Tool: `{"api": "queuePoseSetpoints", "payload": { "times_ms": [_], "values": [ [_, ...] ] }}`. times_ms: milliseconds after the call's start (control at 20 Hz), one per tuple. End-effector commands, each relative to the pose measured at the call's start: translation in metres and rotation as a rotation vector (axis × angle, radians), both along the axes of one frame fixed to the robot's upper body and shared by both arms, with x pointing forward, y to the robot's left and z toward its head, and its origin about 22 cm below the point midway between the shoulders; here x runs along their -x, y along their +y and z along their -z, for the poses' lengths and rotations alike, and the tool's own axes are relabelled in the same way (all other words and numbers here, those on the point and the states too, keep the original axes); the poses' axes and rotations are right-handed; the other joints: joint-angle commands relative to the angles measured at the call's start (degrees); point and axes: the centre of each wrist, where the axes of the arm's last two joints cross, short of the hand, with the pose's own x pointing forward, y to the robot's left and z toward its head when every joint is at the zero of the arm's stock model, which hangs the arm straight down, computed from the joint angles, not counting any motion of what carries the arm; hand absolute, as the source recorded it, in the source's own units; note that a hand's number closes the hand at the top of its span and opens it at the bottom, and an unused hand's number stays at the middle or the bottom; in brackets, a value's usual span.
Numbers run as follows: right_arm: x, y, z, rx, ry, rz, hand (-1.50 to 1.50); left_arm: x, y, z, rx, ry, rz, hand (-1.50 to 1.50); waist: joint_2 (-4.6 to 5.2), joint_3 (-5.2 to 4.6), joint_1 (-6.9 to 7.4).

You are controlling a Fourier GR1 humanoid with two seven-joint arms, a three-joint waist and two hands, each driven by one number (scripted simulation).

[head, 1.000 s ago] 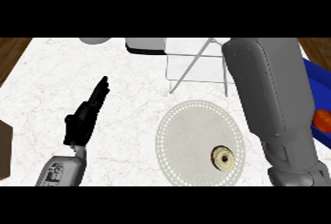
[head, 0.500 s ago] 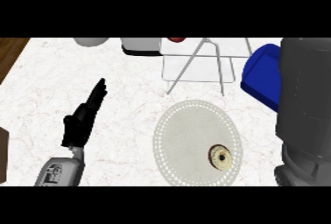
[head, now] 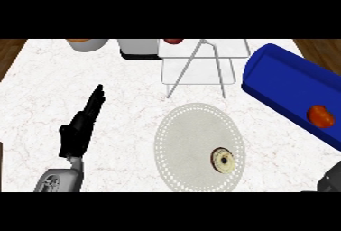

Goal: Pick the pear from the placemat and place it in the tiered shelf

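The round white placemat (head: 193,135) lies on the counter, right of centre. On its lower right part sits a small cream pear (head: 223,160) with a dark middle, seen from above. No hand touches it. The white tiered shelf (head: 198,67) on thin wire legs stands behind the placemat at the back; a dark red thing (head: 173,40) rests at its top edge. My left hand (head: 78,128) is open left of the placemat, fingers straight and pointing away. Only a dark bit of my right hand (head: 330,181) shows at the lower right edge.
A long blue tray (head: 286,81) slants along the right side with an orange-red fruit (head: 321,116) in it. At the back left are a bowl (head: 86,44) and a grey-white container (head: 138,48). Wooden floor shows past both back corners.
My right arm has drawn back from over the counter's right side to the lower right corner, uncovering the blue tray and its fruit. The left hand and the pear have stayed put.
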Motion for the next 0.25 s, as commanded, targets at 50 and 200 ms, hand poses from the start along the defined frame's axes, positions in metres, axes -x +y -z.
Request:
{"api": "queuePoseSetpoints", "payload": {
  "times_ms": [50, 200],
  "values": [
    [0.059, -0.037, 0.01, 0.014, 0.166, -0.023, -1.5, 0.01, 0.0, 0.007, -0.015, 0.018, -0.013, 0.0, -0.28, 0.07, -1.17],
    [0.1, -0.044, 0.015, -0.014, 0.151, -0.048, -1.5, 0.001, 0.004, -0.001, -0.01, -0.002, -0.005, 0.0, -0.04, 0.01, -0.77]
  ]
}}
